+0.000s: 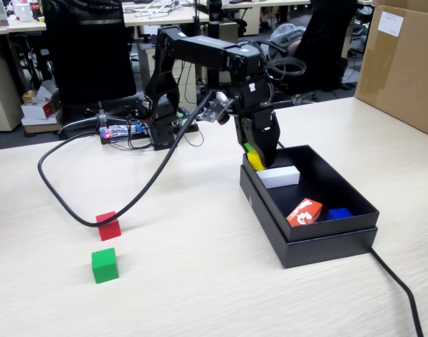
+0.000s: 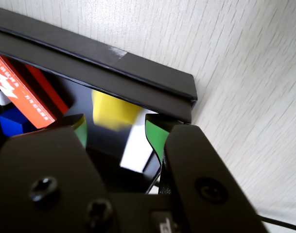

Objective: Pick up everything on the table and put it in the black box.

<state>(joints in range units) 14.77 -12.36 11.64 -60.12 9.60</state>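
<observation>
Here, gripper (image 1: 258, 156) above the black box's (image 1: 319, 242) far-left corner, jaws apart, nothing clamped, yellow cube (image 2: 113, 110) blurred below between the green pads (image 2: 155, 135), red cube (image 1: 109, 225) and green cube (image 1: 105, 265) on the table (image 1: 199, 281), well apart from the box.

You see a white block (image 1: 278, 176), an orange-red block (image 1: 304, 211) with white print and a blue piece (image 1: 339, 213) lying close together. A brown carton (image 1: 401, 63) stands at the far right, and a black cable (image 1: 136, 193) loops over the wood.
</observation>
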